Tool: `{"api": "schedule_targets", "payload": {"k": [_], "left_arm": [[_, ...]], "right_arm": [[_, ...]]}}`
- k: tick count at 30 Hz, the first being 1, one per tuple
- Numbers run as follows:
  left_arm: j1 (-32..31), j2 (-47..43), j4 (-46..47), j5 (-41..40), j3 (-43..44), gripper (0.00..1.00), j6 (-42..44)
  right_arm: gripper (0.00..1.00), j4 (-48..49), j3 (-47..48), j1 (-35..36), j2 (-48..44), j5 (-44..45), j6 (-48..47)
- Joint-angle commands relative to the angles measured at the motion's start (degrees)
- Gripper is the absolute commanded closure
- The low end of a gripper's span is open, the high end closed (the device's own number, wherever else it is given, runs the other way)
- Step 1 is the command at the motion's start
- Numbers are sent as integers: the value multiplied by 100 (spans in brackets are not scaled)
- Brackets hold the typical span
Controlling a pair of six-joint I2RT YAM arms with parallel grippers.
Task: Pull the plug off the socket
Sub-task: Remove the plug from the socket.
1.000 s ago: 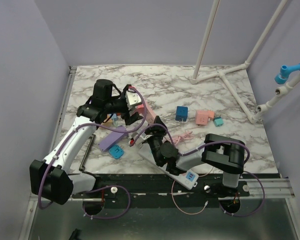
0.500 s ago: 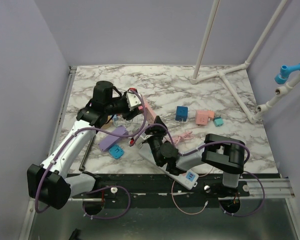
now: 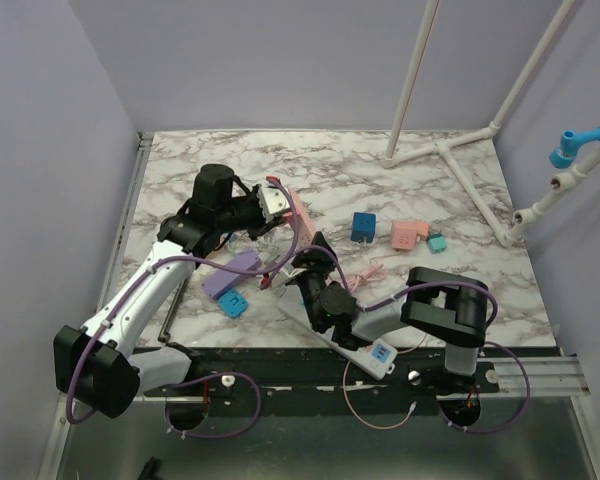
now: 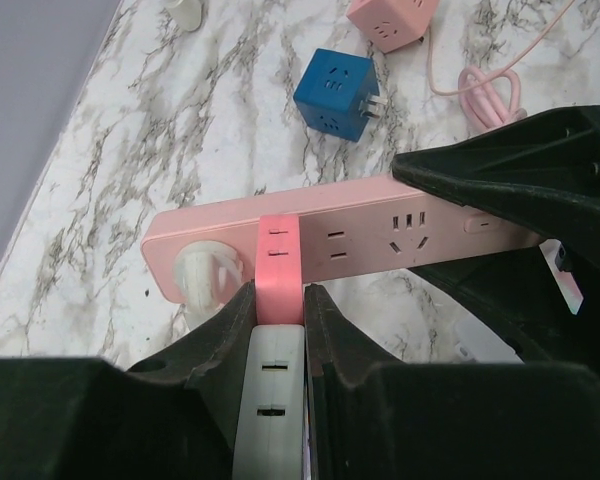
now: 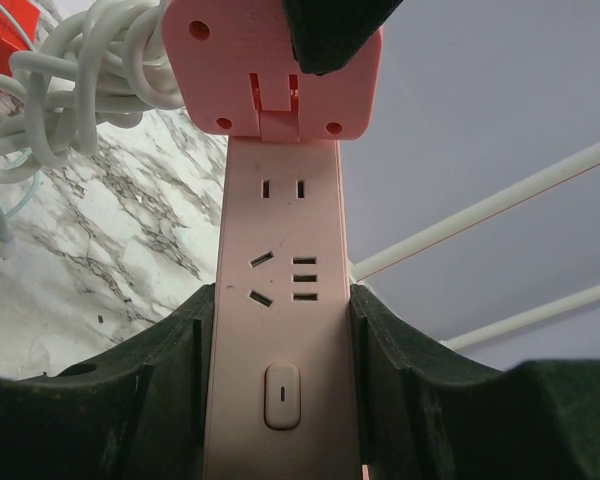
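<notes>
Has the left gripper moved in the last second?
Yes. In the top view the left gripper has shifted slightly right, toward the blue cube adapter, and its fingers have closed on the pink plug.

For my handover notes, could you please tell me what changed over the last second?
The left hand edged rightward and closed on the pink plug in the power strip. The right hand kept holding the strip; the blue cube stayed put.
</notes>
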Motion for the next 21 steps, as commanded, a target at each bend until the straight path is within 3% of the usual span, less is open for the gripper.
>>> {"api": "schedule_targets", "payload": {"k": [1,8,11,13,14,21], "left_arm": [[-250,44,143,-477,72,91,-8],[-467,167,271,-882,35,92,176],[-494,215,267,-931,-3,85,236],[-512,220,286,-1057,15,99,248],[-521,224,304,-1148,32,100,216],[-519,89,-6,-1434,192,100,308]], "right_arm": [[99,1142,229,77,7,-293,-36],[99,1225,225,90,4,-305,-165],[99,1243,220,82,-4,-314,-174],[99,1244,206,90,-4,-304,-152],[99,1232,198,88,-2,-288,-129],[99,1093,28,-32,148,-146,314]]}}
